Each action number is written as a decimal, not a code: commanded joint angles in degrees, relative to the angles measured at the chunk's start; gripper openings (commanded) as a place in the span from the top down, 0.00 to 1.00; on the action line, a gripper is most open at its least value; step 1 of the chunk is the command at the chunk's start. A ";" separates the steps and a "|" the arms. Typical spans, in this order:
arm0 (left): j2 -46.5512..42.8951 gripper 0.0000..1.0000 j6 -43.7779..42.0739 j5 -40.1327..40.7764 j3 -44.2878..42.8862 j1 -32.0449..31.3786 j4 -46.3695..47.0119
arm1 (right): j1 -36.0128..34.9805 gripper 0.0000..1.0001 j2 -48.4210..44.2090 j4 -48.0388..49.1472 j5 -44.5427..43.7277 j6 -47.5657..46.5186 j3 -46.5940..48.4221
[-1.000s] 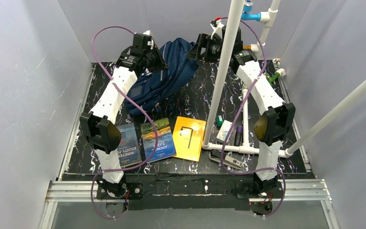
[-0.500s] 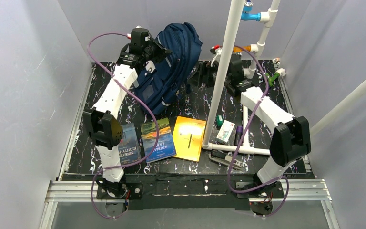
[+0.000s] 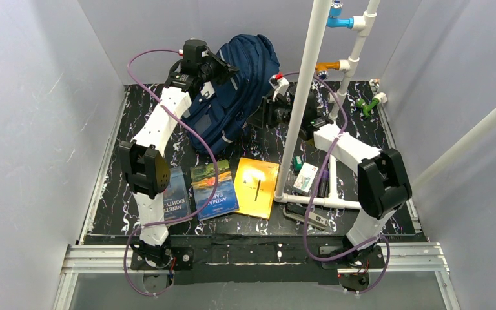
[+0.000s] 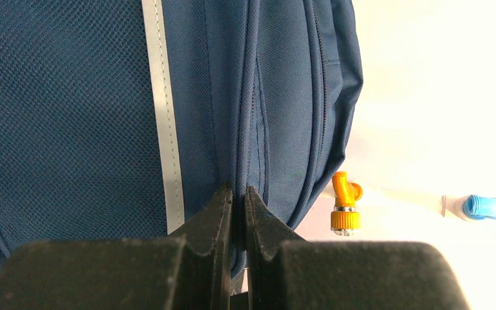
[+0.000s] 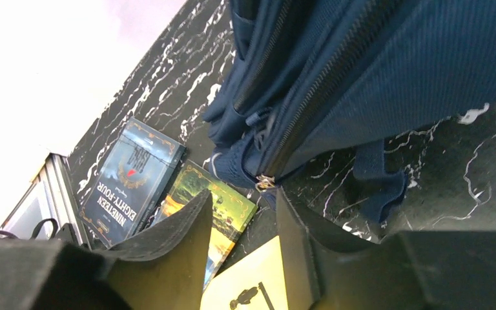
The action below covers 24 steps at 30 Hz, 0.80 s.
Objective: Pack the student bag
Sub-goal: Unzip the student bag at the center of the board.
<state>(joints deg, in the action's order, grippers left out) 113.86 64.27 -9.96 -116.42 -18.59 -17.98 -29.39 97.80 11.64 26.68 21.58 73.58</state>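
I see my left fingers (image 4: 226,206) clamping a fold of the student bag (image 3: 236,87), my right fingers (image 5: 190,223) spread apart near its zipper (image 5: 265,182).

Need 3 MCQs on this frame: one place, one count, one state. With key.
1. The yellow book lies: A. on the table, nearer the arm bases than the student bag B. inside the bag C. atop the bag
2. Books on the table: A. one B. five C. three
3. The left gripper is: A. open B. shut on the bag C. holding a book
Key: 1A, flat near the front edge; 2C, blue book, green book and yellow book side by side; 3B, jaws pinch bag fabric.
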 commanded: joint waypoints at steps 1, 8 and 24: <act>-5.06 1.00 0.90 -1.53 -2.97 -0.04 7.17 | -0.06 0.54 2.28 5.10 2.04 -0.99 -1.18; -5.35 1.00 0.54 -1.90 -3.03 -0.03 6.64 | -0.23 0.52 5.34 7.76 4.66 -1.67 -0.98; -4.84 1.00 0.07 -2.69 -4.06 -0.04 6.02 | -0.36 0.49 9.42 7.83 6.41 -2.51 1.61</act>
<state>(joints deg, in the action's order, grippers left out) 113.84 64.12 -10.59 -116.42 -18.57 -18.02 -29.39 106.74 16.51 31.88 20.71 71.94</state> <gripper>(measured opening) 0.050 0.514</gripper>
